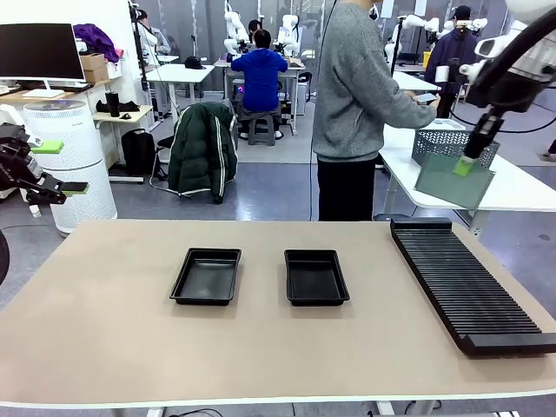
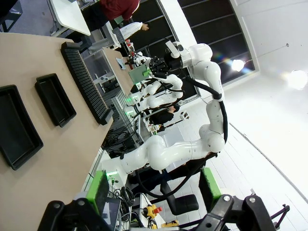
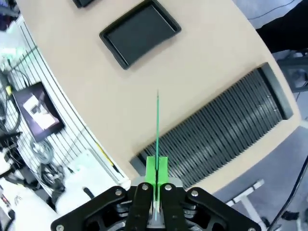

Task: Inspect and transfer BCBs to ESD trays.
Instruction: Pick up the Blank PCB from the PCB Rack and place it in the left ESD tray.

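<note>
A green BCB (image 1: pixel 453 181) hangs high in the air over the table's right side, with my right gripper (image 1: pixel 469 162) shut on its top edge. The right wrist view shows this BCB (image 3: pixel 157 130) edge-on as a thin green line between the shut fingers (image 3: pixel 156 179), above the slotted rack. Two black ESD trays (image 1: pixel 206 276) (image 1: pixel 316 277) lie side by side mid-table, both bare inside. My left gripper (image 1: pixel 68 186) stands open off the table's left edge, holding nothing. Its green pads (image 2: pixel 98 190) are wide apart, and the trays (image 2: pixel 17 127) (image 2: pixel 54 98) lie far off.
A long black slotted rack (image 1: pixel 465 282) lies along the table's right side. A person in a grey sweater (image 1: pixel 360 95) stands beyond the far edge, turned to another table with a mesh basket (image 1: pixel 452 143). The tan tabletop (image 1: pixel 261 347) has wide free room in front.
</note>
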### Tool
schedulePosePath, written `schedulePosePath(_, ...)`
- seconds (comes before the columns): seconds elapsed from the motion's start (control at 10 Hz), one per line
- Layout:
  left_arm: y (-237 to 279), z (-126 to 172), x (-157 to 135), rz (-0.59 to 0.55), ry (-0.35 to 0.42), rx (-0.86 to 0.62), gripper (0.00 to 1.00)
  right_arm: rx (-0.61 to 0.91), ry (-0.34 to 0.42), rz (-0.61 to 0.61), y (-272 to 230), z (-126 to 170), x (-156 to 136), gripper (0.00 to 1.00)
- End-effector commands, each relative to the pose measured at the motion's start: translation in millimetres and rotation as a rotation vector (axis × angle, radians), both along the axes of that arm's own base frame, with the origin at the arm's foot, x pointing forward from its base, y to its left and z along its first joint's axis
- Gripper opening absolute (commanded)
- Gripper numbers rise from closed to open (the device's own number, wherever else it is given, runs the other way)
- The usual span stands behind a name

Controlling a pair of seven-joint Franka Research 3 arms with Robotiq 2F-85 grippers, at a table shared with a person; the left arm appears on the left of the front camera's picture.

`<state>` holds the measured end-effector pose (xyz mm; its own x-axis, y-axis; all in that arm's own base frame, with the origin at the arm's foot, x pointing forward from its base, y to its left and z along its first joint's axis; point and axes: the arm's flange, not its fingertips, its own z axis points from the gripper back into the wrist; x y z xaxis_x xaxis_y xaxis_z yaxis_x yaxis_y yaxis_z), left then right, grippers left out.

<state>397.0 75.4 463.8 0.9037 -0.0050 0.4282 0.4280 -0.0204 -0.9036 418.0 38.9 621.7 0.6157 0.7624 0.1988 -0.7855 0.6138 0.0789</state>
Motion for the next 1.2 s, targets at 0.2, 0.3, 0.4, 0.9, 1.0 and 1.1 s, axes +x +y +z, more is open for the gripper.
schedulePosePath(0.2, -0.9, 1.1, -1.5, 0.014, -0.005, 0.001, 1.00, 0.116, 0.023, -0.209, 78.3, -15.0, -18.2, 0.02)
schedulePosePath(0.3, -0.9, 1.1, -1.5, 0.014, -0.005, 0.001, 1.00, 0.148, 0.054, -0.256, 97.5, -21.6, -20.0, 0.02)
schedulePosePath(0.4, -0.9, 1.1, -1.5, 0.014, -0.005, 0.001, 1.00, 0.180, 0.081, -0.275, 104.3, -31.2, -20.7, 0.02)
schedulePosePath(0.9, -0.9, 1.1, -1.5, 0.014, -0.005, 0.001, 1.00, 0.390, 0.135, -0.524, 147.6, -69.3, -33.4, 0.02)
schedulePosePath(1.0, -0.9, 1.1, -1.5, 0.014, -0.005, 0.001, 1.00, 0.441, 0.140, -0.579, 154.9, -74.7, -31.9, 0.02)
schedulePosePath(1.1, -0.9, 1.1, -1.5, 0.014, -0.005, 0.001, 1.00, 0.471, 0.151, -0.598, 166.0, -78.1, -29.1, 0.02)
